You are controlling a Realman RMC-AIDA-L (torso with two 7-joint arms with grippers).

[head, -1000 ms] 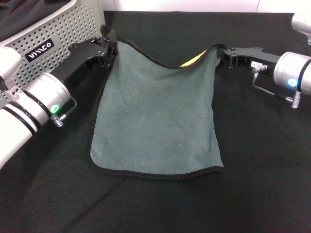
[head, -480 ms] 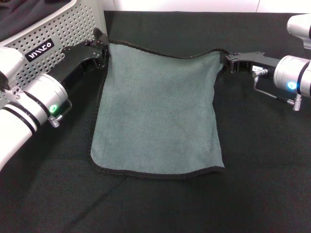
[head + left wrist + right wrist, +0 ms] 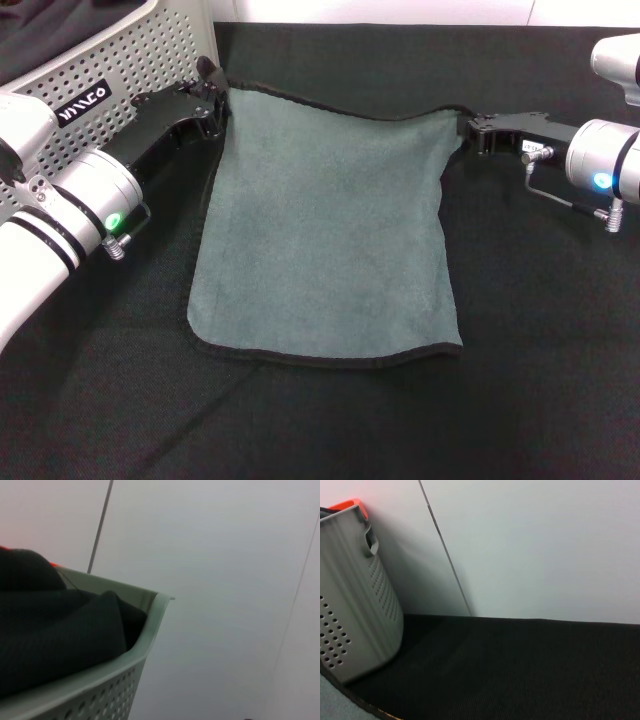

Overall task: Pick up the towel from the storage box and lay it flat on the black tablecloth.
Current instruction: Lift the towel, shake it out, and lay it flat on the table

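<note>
The towel (image 3: 325, 230) lies grey-green side up on the black tablecloth (image 3: 520, 380), its black edging visible all round. My left gripper (image 3: 216, 100) is shut on its far left corner, right beside the storage box (image 3: 150, 50). My right gripper (image 3: 470, 130) is shut on the far right corner. The far edge runs nearly straight between them, low over the cloth. In the right wrist view a sliver of the towel (image 3: 335, 705) shows beside the storage box (image 3: 355, 595) and the tablecloth (image 3: 520, 665).
A dark cloth (image 3: 60, 630) fills the storage box (image 3: 150, 630), which stands at the far left corner with a black label (image 3: 82, 102). A white wall (image 3: 545, 545) runs behind the table. Black tablecloth extends in front of and to the right of the towel.
The two grippers have drawn apart, pulling the towel's sagging far edge straight. The yellow underside that showed near the right corner is now hidden.
</note>
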